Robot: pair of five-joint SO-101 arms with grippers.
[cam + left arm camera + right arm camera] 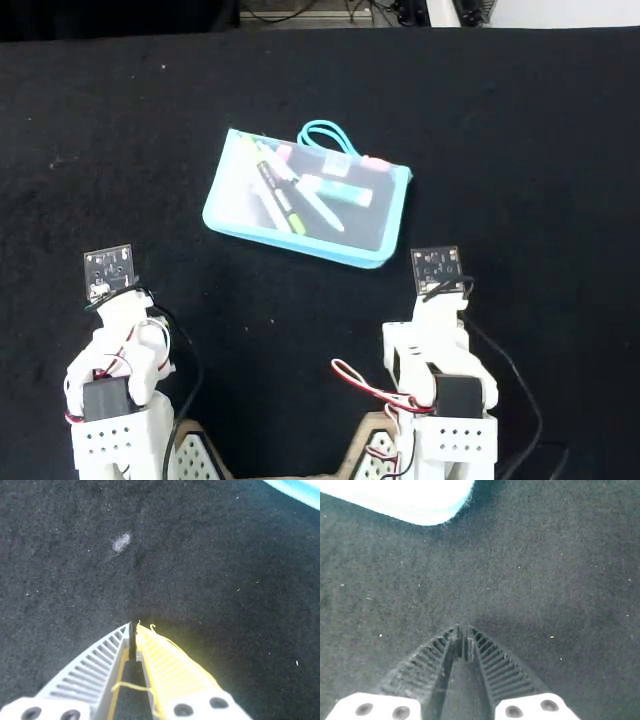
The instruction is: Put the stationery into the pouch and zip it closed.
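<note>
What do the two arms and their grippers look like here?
The left arm and right arm are white plastic with black motors, red-and-white cables and a square black board at the wrist. The left gripper has one grey and one yellow ribbed triangular finger, with loose yellow threads. The right gripper has two dark ribbed fingers.

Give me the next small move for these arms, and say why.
Probably ease the right gripper forward to the near corner of the pouch, to steady it. The pens already lie inside, behind its clear front; whether the zip is closed I cannot tell. The left gripper and the right are both shut over the black cloth, short of the pouch; the right is nearer.
</note>
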